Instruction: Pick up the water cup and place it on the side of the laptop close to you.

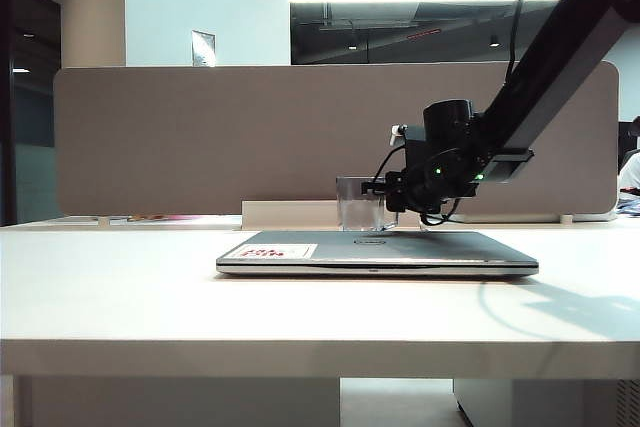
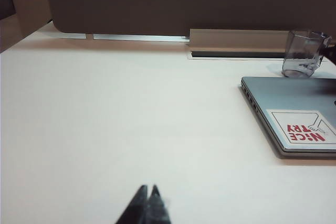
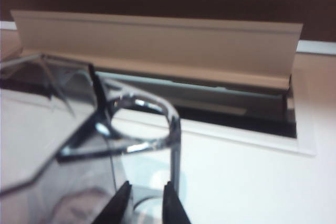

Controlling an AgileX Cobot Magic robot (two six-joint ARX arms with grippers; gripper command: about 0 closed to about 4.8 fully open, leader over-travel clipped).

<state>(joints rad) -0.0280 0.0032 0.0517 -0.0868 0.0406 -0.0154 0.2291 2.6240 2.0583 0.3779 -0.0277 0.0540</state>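
The clear faceted water cup [image 1: 360,205] stands on the white table just behind the far edge of the shut silver laptop [image 1: 380,252], its handle toward my right gripper [image 1: 386,193]. In the right wrist view the cup [image 3: 52,156] fills the left side. My right gripper [image 3: 147,190] is open, its fingertips [image 3: 125,195] straddling the upper part of the angular handle [image 3: 157,114] without clamping it. The left wrist view shows cup [image 2: 304,53] and laptop [image 2: 289,95] far off to one side. My left gripper [image 2: 148,188] is shut and empty over bare table, out of the exterior view.
A grey partition panel [image 1: 300,137] closes the back of the table. A beige cable-tray flap [image 3: 157,45] stands open right behind the cup, over a dark slot [image 3: 236,116]. The laptop lid carries a white-and-red sticker [image 2: 304,129]. The table's front edge [image 1: 300,347] is nearest the camera.
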